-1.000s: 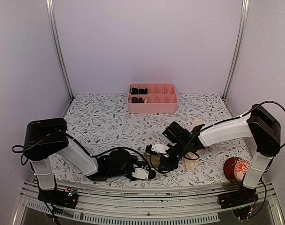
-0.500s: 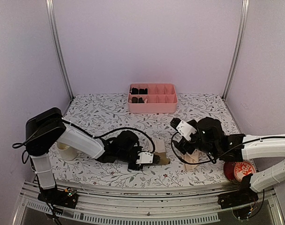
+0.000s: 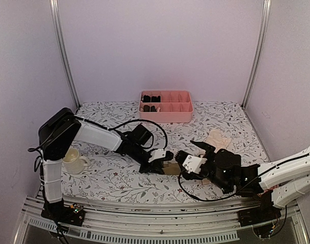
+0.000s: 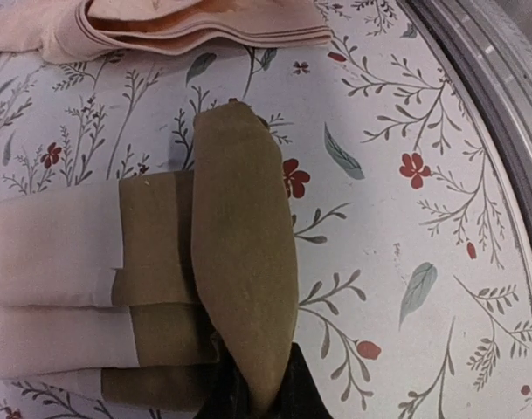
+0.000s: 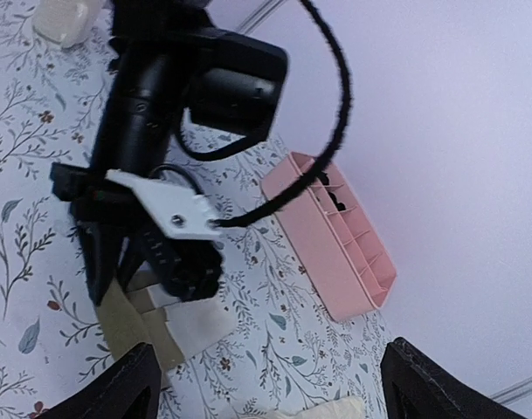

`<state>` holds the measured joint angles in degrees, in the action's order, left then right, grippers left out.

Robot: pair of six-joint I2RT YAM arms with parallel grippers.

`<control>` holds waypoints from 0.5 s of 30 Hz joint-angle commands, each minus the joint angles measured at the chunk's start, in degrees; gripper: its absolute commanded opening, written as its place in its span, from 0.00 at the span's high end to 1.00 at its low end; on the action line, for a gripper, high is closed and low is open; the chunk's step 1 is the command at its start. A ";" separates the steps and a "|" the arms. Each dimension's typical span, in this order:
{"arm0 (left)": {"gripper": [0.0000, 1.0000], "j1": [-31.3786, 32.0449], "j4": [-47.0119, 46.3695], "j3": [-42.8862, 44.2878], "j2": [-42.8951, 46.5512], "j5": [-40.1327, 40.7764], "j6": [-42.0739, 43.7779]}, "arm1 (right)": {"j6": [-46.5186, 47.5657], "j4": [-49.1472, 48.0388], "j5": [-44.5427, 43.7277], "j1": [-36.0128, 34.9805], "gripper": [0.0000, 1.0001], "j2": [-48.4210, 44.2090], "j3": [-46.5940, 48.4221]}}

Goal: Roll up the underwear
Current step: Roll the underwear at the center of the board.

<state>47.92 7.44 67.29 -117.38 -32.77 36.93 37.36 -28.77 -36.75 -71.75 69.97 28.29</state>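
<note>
The olive-brown underwear [image 4: 161,279] with its cream-white part lies folded on the floral table, just right of centre front in the top view [image 3: 172,168]. My left gripper [image 4: 257,397] is shut on an olive flap lifted over the folded layers; from above it sits at the garment's left end [image 3: 161,161]. The peach-beige underwear [image 3: 218,138] lies folded to the right and behind, and shows along the top of the left wrist view [image 4: 187,26]. My right gripper [image 3: 188,161] hovers just right of the olive garment, open and holding nothing [image 5: 274,397].
A pink compartment tray [image 3: 165,114] stands at the back centre with small black bundles [image 3: 150,99] in its left cells. A cream mug [image 3: 73,161] stands at the left beside the left arm's base. The table's metal front edge [image 4: 501,113] runs close to the olive garment.
The right gripper has opened, let go and drawn back to the right of the olive underwear. The left arm moved a little away from the near edge and still pinches the olive flap.
</note>
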 commanded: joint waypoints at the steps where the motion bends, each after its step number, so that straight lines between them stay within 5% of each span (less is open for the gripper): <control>1: 1.00 -2.92 13.87 2.96 -5.44 -7.89 -1.52 | 8.64 -3.90 -0.36 -4.50 0.11 8.06 1.19; 15: 1.00 -6.43 21.77 10.97 -12.26 -14.40 -4.41 | 7.85 3.37 4.29 -1.04 0.19 23.01 6.81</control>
<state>42.85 20.93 77.80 -125.34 -48.07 33.74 47.57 -29.28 -35.14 -75.66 89.89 31.94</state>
